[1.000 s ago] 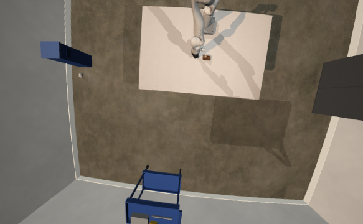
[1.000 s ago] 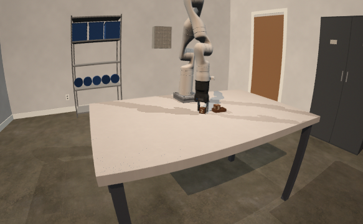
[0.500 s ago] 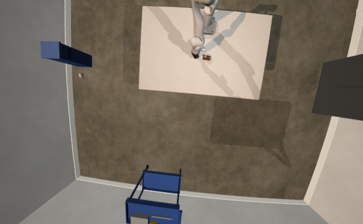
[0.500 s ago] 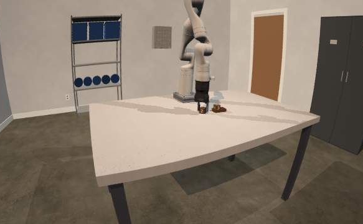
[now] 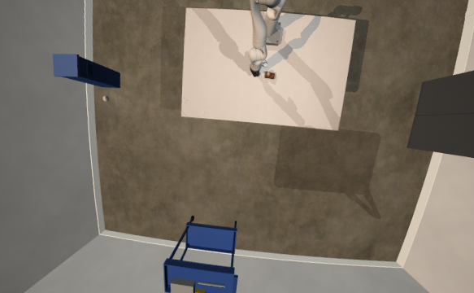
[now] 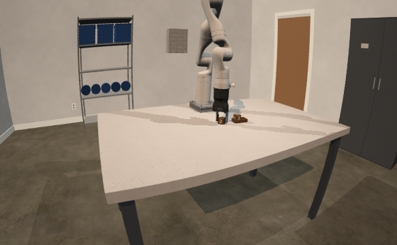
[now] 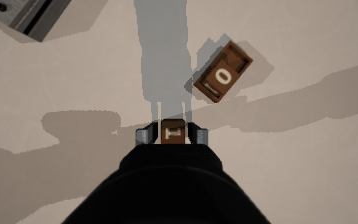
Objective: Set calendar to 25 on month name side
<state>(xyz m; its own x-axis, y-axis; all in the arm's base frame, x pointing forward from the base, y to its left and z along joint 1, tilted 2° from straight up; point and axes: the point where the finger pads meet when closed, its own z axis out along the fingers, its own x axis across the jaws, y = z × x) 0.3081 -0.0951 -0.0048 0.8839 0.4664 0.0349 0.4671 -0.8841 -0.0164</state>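
Observation:
My gripper [image 5: 254, 75] [image 6: 222, 119] [image 7: 173, 129] points down and is open, with one finger on each side of a brown cube [image 6: 221, 121] [image 7: 173, 129]. That cube stands on the table outside the tray. It shows a 2 towards the exterior camera and a sideways 1 on top in the wrist view. The brown tray [image 5: 273, 76] [image 6: 243, 120] [image 7: 239, 57] lies beside it, turned at an angle in the wrist view. A second cube [image 6: 237, 117] [image 7: 223, 76] is in one end of the tray, with a 0 on top and a 3 facing the exterior camera. The month's name is not readable.
The arm's base [image 5: 274, 36] [image 6: 200, 105] [image 7: 34, 22] stands on the table [image 5: 220, 94] [image 6: 157, 143] behind the gripper. Shadows of the arm cross the table top. The tray's other end holds no cube.

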